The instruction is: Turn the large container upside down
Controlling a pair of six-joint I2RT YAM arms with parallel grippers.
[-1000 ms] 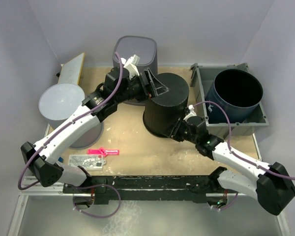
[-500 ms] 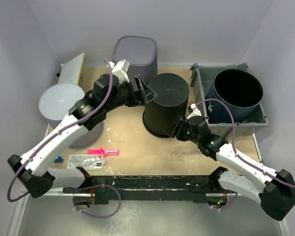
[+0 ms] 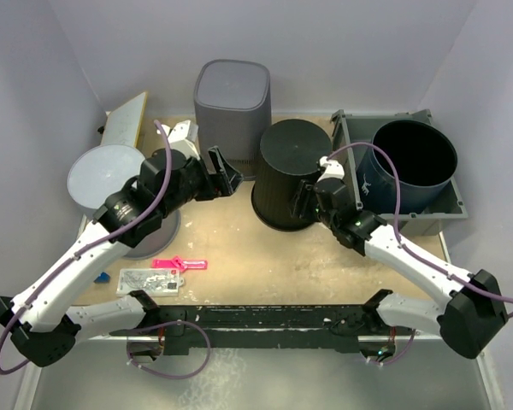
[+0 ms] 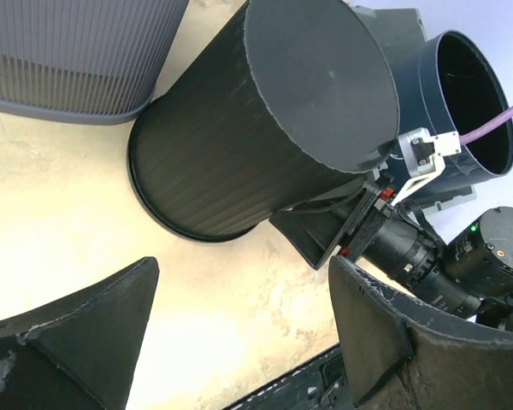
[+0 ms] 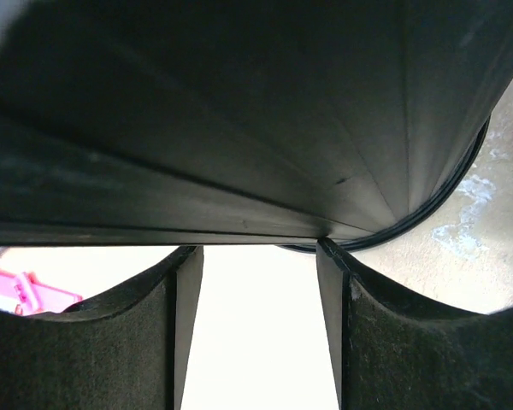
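2 grippers are seen with jaws parted, nothing held: left gripper [image 3: 226, 171] apart from the large container [image 3: 289, 166] (black, base-up on the table [image 3: 239, 243]), right gripper [image 3: 312, 207] just beside it.

The large container [image 3: 288, 175] looks like matt black plastic — finely ribbed down its wall, smooth on its flat base. The grey bin [image 3: 232, 94] at the table's far edge is matt, ribbed plastic too. The table [image 3: 231, 243] is pale, rough-worn board with whitish scuffs.
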